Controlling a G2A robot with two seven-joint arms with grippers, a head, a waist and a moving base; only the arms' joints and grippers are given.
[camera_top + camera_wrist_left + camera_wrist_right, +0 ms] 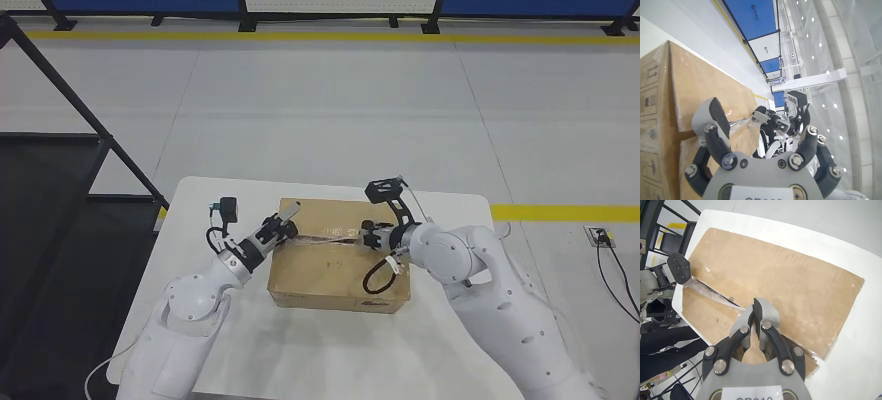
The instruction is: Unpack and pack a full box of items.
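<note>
Right gripper (754, 306) clamped on clear tape strip (715, 292), toward 3 o'clock on box (340, 275) top. Left gripper (284, 222) spread wide at box's 9 o'clock edge, finger (678, 271) against tape end. Box sat middle of table (330, 345), basically.

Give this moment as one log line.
box: closed | tape: lifted from seam | right gripper: shut on tape | left gripper: open at box edge
</note>
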